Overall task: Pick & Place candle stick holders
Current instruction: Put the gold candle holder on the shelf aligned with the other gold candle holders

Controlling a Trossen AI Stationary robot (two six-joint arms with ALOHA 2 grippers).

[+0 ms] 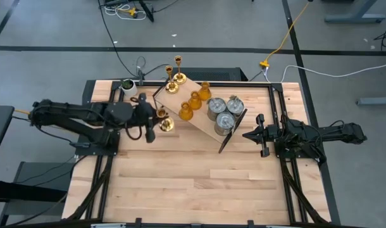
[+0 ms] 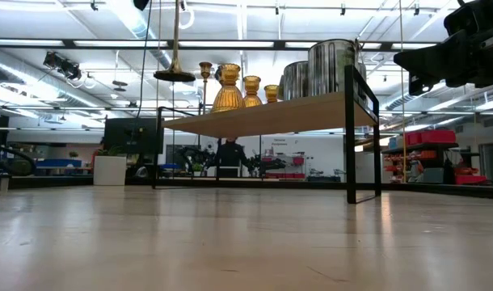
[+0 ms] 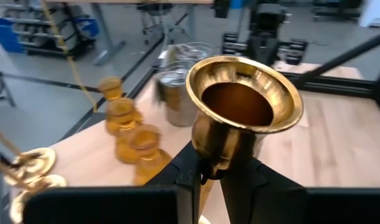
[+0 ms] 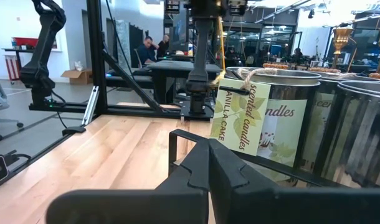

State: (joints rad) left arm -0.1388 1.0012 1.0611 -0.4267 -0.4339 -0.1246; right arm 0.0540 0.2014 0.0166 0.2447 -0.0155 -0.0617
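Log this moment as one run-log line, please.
left gripper: shut on brass candle stick holder, off the shelf's end | right gripper: waiting beside silver cylinders | raised shelf: two brass, three amber holders

Two matt black jointed arms of chunky rounded segments, left arm with looping black cables along its length, right arm ending in slim black fingers, wrist cameras showing flat, angular black finger plates
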